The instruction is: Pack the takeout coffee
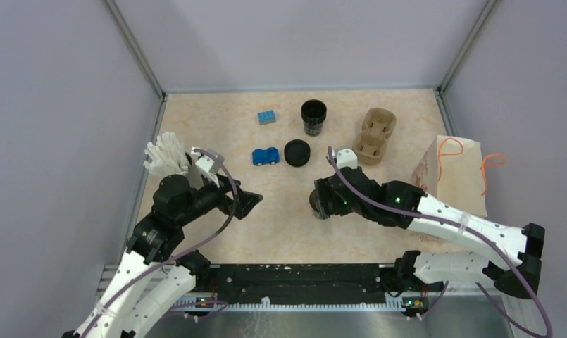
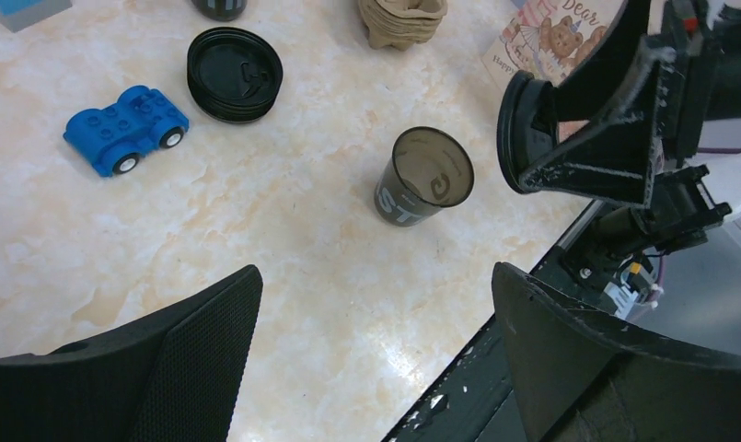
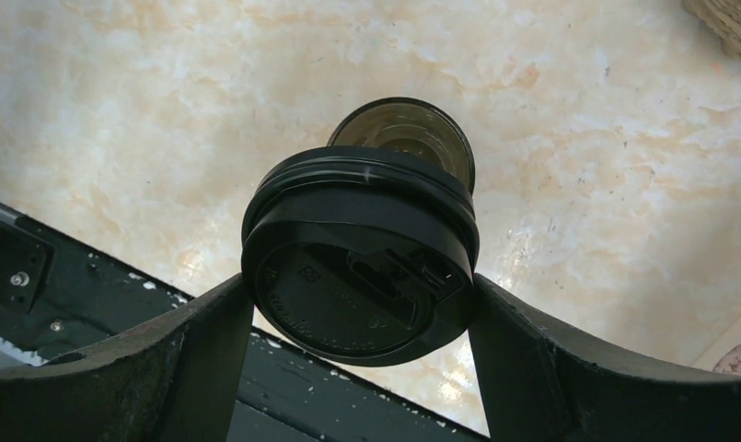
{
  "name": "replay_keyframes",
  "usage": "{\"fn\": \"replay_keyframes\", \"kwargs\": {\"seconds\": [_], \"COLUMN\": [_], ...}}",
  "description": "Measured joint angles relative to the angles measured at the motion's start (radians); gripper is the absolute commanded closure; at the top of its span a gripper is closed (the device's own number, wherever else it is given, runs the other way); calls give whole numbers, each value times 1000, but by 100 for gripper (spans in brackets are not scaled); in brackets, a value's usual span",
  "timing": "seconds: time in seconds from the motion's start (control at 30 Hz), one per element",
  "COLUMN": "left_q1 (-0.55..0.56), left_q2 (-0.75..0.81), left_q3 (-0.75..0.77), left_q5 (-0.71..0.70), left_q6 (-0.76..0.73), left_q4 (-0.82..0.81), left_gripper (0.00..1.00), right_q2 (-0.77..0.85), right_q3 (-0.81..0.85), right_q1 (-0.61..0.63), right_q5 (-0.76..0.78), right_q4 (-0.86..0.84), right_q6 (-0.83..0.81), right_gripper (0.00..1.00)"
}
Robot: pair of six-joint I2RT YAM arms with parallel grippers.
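The takeout coffee cup point(image 2: 424, 177) stands open and upright on the marble table, dark with pale lettering on its side. In the right wrist view the cup point(image 3: 405, 136) sits just beyond and below a flat black lid point(image 3: 360, 258), which my right gripper point(image 3: 360, 287) pinches by its rim, tilted. From above, the right gripper point(image 1: 321, 201) covers most of the cup. The left wrist view shows the lid point(image 2: 530, 120) held on edge to the right of the cup, apart from it. My left gripper point(image 2: 376, 276) hangs open and holds nothing, left of the cup point(image 1: 315, 206).
A stack of black lids point(image 1: 296, 153) and a blue toy car point(image 1: 265, 155) lie mid-table. Behind them are a blue brick point(image 1: 267, 117) and a second black cup point(image 1: 313, 116). The pulp carrier point(image 1: 374, 135) and paper bag point(image 1: 453, 172) are on the right. White utensils point(image 1: 166, 156) stand at left.
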State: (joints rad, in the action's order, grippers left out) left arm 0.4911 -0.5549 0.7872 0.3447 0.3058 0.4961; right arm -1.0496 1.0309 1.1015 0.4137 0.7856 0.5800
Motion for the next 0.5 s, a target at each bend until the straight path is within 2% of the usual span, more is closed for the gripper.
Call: {"fn": "replay_keyframes", "kwargs": {"seconds": [0.23,0.5], "left_q1": [0,0], "left_q2": [103,134], "left_q3": [-84,-111], "left_q5": [13,19], "left_q6": [-35,-43], "left_q4": [-2,-9], "left_gripper": [1,1], "right_q2": [-175,-336], "right_q3": [105,198], "right_q1": [-106,-133], "right_q5": [-79,-134], "right_q4": [98,136], "right_q6": [-22,-74], "right_gripper": [19,14]}}
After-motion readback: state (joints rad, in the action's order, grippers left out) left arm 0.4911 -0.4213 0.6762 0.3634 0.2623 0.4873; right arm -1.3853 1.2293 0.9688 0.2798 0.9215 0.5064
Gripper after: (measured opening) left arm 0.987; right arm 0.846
